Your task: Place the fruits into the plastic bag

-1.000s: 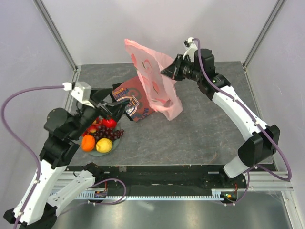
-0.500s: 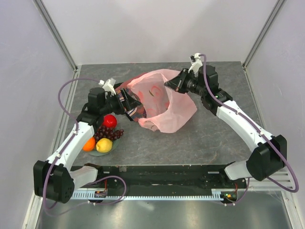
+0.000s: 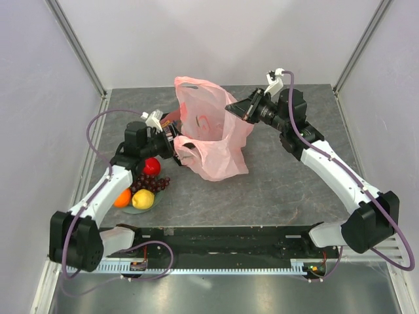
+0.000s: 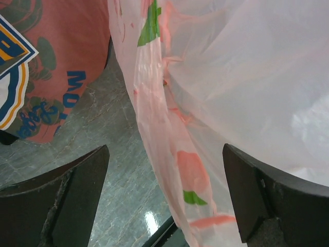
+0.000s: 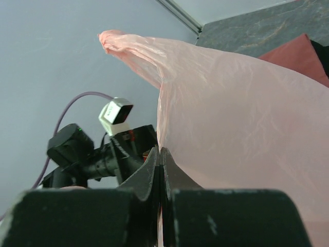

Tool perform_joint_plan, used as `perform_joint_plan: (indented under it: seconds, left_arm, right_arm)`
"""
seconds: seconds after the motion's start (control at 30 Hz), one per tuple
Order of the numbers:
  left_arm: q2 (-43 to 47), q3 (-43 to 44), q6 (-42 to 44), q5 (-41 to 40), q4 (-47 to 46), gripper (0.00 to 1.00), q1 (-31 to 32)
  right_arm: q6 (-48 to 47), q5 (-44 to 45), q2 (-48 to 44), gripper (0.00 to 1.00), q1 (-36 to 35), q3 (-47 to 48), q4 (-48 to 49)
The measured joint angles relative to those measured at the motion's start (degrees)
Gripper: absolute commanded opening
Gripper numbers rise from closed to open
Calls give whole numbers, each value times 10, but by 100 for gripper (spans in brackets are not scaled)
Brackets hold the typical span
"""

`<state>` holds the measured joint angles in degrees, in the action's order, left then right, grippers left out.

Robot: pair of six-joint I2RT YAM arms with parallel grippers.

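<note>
The pink plastic bag [image 3: 211, 134] stands in the middle of the table, pulled up at its top. My right gripper [image 3: 233, 108] is shut on the bag's upper right edge [image 5: 236, 118], its jaws pressed together on the film [image 5: 162, 160]. My left gripper [image 3: 175, 141] is open at the bag's left side; a strip of the bag [image 4: 191, 175] hangs between its wide-apart fingers [image 4: 67, 203] without being pinched. The red apple [image 3: 152, 166], grapes [image 3: 150, 182], orange [image 3: 122, 197] and lemon [image 3: 143, 199] lie on the plate beside the left arm.
The pale green plate [image 3: 133, 209] sits at the front left. The folded red printed cloth [image 4: 51, 67] lies behind the left gripper, mostly hidden by the pink bag in the top view [image 3: 171, 123]. Frame posts and walls close in the table's sides and back.
My left arm has come down to the bag's left edge. My right gripper has kept the bag's edge at about the same height.
</note>
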<state>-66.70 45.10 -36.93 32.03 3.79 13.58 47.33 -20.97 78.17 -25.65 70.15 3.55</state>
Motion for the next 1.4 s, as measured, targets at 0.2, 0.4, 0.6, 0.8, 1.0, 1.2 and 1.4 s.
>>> perform_joint_plan:
  seconds: [0.2,0.4,0.6,0.8,1.0,1.2,1.4]
  left_arm:
    - [-89,-2,-28,38,-69,6,0]
    - [-114,-9,-31,61,-66,2,-29]
    - [-63,-38,-24,54,-49,2,-102]
    - [-60,-42,-10,59,-30,2,-108]
    - [-66,-39,15,94,-44,49,-84]
    - [-88,-9,38,136,-56,65,2]
    - [-66,5,82,102,-15,73,7]
  right_arm:
    - [8,-16,0,0,0,0,6]
    - [-65,18,2,0,9,47,-101]
    - [-164,91,-13,0,65,128,-220]
    - [-227,120,-31,0,86,163,-283]
    - [-240,100,-29,0,75,156,-304]
    - [-224,100,-9,0,5,109,-302]
    - [-185,136,9,0,-19,75,-307]
